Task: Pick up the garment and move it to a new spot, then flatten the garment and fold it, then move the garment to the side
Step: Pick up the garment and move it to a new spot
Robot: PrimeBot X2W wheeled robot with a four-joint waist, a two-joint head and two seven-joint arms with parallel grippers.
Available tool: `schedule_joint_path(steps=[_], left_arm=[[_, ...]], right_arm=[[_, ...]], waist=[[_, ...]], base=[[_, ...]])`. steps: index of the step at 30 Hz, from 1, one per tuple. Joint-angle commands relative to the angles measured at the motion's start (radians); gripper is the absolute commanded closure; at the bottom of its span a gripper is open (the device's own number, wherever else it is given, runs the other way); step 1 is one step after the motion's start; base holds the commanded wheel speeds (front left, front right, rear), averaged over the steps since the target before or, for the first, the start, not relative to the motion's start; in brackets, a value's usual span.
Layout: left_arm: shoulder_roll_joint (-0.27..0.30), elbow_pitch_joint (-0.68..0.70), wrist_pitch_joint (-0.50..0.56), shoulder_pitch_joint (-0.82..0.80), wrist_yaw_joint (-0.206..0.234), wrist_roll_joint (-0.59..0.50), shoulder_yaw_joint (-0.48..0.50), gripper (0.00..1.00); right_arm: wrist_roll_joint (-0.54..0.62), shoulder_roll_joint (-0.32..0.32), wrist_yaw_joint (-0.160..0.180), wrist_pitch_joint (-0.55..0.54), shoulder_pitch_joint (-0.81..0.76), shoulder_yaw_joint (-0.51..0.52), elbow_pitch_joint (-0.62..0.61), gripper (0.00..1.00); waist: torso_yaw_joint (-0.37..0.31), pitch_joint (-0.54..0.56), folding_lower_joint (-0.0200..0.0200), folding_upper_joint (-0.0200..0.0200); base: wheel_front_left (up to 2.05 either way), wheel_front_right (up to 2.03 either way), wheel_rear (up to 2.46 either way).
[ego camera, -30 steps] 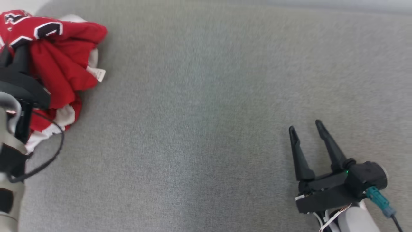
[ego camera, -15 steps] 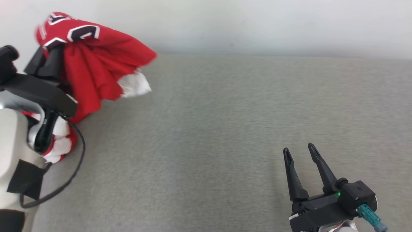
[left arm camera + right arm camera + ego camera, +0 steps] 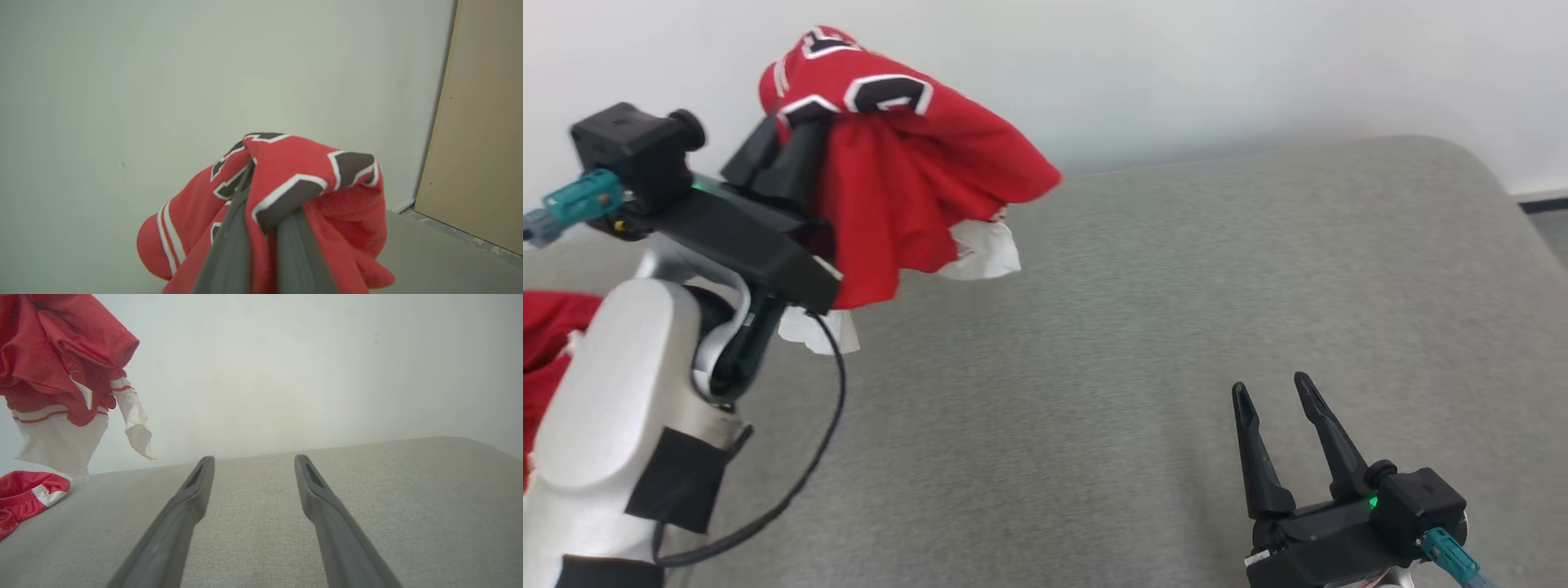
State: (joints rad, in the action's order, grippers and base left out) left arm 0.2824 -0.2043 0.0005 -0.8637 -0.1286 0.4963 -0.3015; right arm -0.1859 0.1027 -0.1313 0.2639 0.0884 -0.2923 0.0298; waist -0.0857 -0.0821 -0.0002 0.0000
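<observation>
One grey fabric surface [image 3: 1176,327], pale wall [image 3: 1217,65], red garment [image 3: 915,188] aloft

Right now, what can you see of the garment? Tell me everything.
The garment is a red jersey of soft cloth, with black, white-edged lettering and white, red-striped trim. It is bunched and held off the grey surface, draped over the left gripper, which is shut on a fold near the lettering. Folds and a white sleeve end hang free below. A red and white part lies on the surface beneath; whether it joins the rest is unclear.
</observation>
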Motion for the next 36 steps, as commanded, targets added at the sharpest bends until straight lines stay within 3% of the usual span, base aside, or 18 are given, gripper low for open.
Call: schedule_joint_path(steps=[1, 9, 14, 18, 25, 33, 34, 35, 36], left_arm=[[-0.012, 0.027, 0.008, 0.014, 0.004, 0.007, -0.011, 1.00], [-0.063, 0.080, 0.012, 0.031, 0.022, -0.040, -0.096, 1.00], [-0.051, 0.039, -0.027, 0.056, 0.027, -0.122, -0.162, 1.00], [-0.039, -0.009, -0.092, 0.092, 0.038, -0.183, -0.205, 1.00], [-0.020, -0.094, -0.233, 0.188, 0.018, -0.182, -0.249, 1.00], [-0.005, -0.123, -0.267, 0.310, 0.026, -0.192, -0.182, 1.00], [-0.006, -0.116, -0.267, 0.329, 0.030, -0.193, -0.165, 0.67], [-0.005, -0.106, -0.267, 0.347, 0.033, -0.196, -0.148, 0.10], [-0.004, -0.101, -0.267, 0.367, 0.036, -0.198, -0.131, 0.00]], right_arm=[[-0.006, -0.004, 0.001, 0.000, -0.011, 0.001, -0.003, 0.00], [-0.010, -0.011, 0.001, 0.000, -0.002, 0.003, -0.011, 0.00], [-0.009, -0.013, 0.001, 0.000, 0.004, 0.006, -0.024, 0.00], [-0.006, -0.007, 0.001, 0.000, 0.006, 0.016, -0.027, 0.00], [0.002, 0.004, 0.001, 0.000, 0.014, 0.032, -0.035, 0.00], [0.009, 0.015, 0.001, 0.000, 0.029, 0.030, -0.039, 0.00], [0.008, 0.016, 0.001, 0.000, 0.030, 0.029, -0.040, 0.00], [0.007, 0.015, 0.001, 0.000, 0.031, 0.026, -0.040, 0.00], [0.006, 0.014, 0.001, 0.000, 0.032, 0.023, -0.040, 0.00]], waist=[[-0.110, 0.020, 0.0002, 0.0000], [-0.228, -0.005, 0.0002, 0.0000], [-0.262, -0.035, 0.0002, 0.0000], [-0.258, -0.067, 0.0002, 0.0000], [-0.221, -0.111, 0.0002, 0.0000], [-0.156, -0.131, 0.0002, 0.0000], [-0.147, -0.128, 0.0002, 0.0000], [-0.140, -0.126, 0.0002, 0.0000], [-0.133, -0.123, 0.0002, 0.0000]], base=[[0.00, 0.00, 0.00], [0.00, 0.00, 0.00], [0.00, 0.00, 0.00], [0.00, 0.00, 0.00], [0.00, 0.00, 0.00], [0.00, 0.00, 0.00], [0.00, 0.00, 0.00], [0.00, 0.00, 0.00], [0.00, 0.00, 0.00]])
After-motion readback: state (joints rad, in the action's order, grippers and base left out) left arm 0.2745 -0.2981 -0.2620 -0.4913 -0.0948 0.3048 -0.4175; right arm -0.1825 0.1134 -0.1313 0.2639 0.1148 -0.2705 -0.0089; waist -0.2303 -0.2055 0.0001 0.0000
